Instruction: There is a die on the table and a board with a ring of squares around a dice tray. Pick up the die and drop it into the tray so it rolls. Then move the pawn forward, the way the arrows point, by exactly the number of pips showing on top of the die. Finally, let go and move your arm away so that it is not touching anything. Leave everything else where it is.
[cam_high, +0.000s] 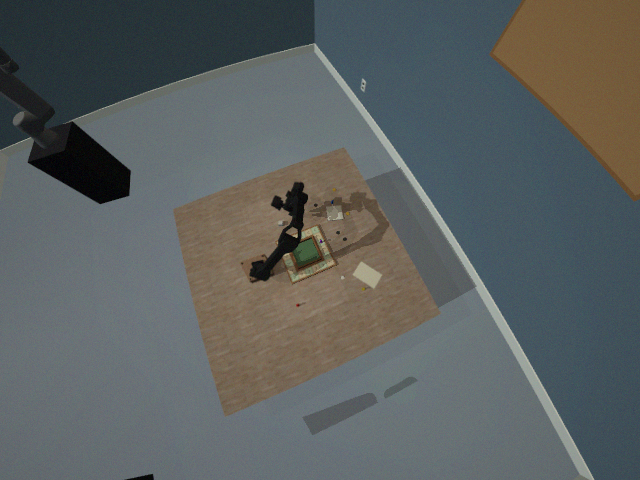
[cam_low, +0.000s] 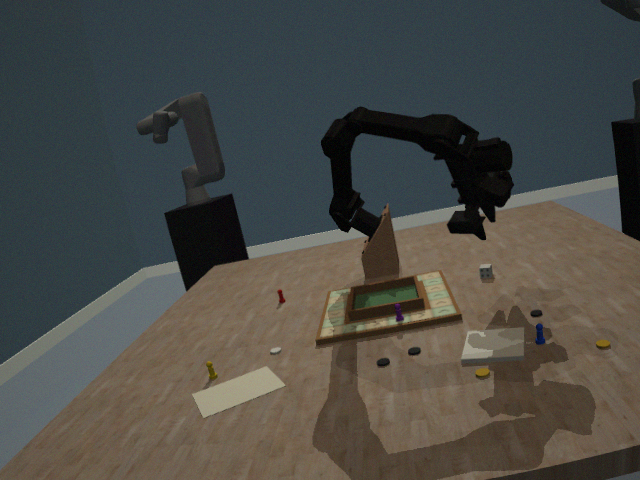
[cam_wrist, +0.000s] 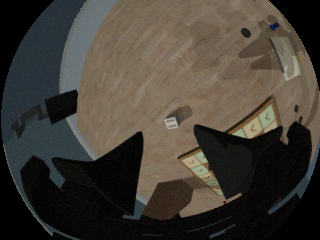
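Observation:
The white die (cam_high: 280, 223) (cam_low: 485, 271) (cam_wrist: 171, 122) rests on the table beside the board. My gripper (cam_low: 488, 229) (cam_wrist: 168, 132) is open and empty, pointing down above the table; in the wrist view the die shows just beyond the space between its fingertips. The board (cam_high: 293, 282) (cam_low: 361, 335) (cam_wrist: 253, 128) lies flat, with arrowed squares around the wooden-walled dice tray (cam_low: 361, 313) with its green floor. The purple pawn (cam_high: 321, 240) (cam_low: 399, 313) stands on the board's squares beside the tray wall. The right finger hides part of the board in the wrist view.
A blue pawn (cam_low: 539, 334) stands beside a pale slab (cam_low: 493, 357). A red pawn (cam_low: 281, 297) and a yellow pawn (cam_low: 211, 370) stand apart, the yellow near a cream sheet (cam_low: 237, 391). Several small discs lie around. A brown upright panel (cam_low: 383, 255) stands behind the board.

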